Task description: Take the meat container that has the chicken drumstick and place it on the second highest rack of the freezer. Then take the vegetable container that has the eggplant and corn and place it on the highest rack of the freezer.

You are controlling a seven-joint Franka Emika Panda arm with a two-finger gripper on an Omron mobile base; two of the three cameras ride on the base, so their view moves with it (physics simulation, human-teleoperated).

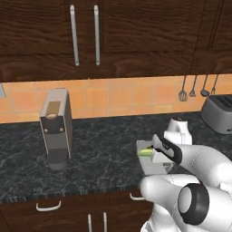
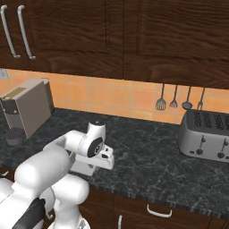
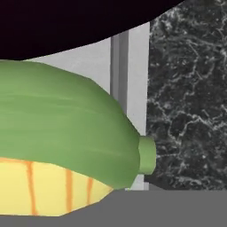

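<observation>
While the white arm leans over the shallow grey vegetable container (image 1: 152, 158) right of the coffee machine (image 1: 56, 128), I cannot tell its gripper's grip.

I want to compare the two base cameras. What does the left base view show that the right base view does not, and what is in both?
Left base view alone: the corn's green husk inside the grey vegetable container, and a drawer handle at lower left.

Right base view alone: more of the toaster, with its slots and knobs.

Both: the coffee machine, the hanging utensils, the dark marble counter, the wooden cabinets and the white arm.
</observation>
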